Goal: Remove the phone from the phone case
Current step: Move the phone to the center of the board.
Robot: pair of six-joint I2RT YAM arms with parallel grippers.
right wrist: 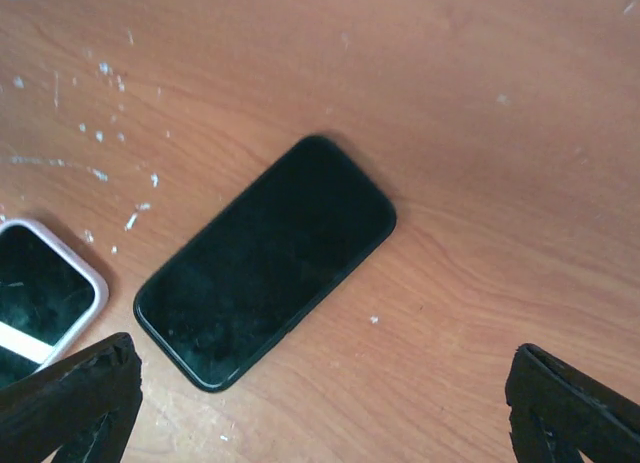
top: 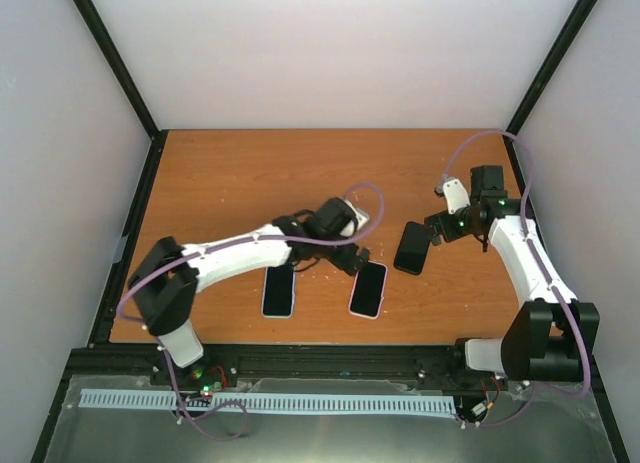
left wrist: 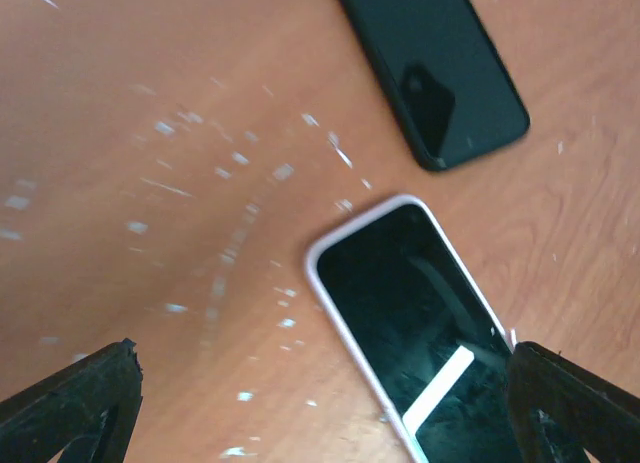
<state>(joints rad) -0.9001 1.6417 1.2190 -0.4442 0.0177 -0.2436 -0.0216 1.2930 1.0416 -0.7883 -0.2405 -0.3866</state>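
Note:
A phone in a pale pink-white case (top: 368, 289) lies screen up near the table's front middle; it also shows in the left wrist view (left wrist: 420, 323) and at the left edge of the right wrist view (right wrist: 40, 293). My left gripper (top: 352, 256) hovers open over its far end, with its fingertips (left wrist: 75, 408) wide apart and the right one at the case's edge. A black phone (top: 411, 247) lies to the right, seen in both wrist views (left wrist: 430, 68) (right wrist: 265, 258). My right gripper (top: 433, 230) is open and empty just beyond the black phone.
A second phone in a white case (top: 279, 290) lies screen up left of the first, under the left forearm. The wooden table (top: 250, 173) has black rails along its edges and white walls around it. White scuff marks (left wrist: 230, 163) dot the wood.

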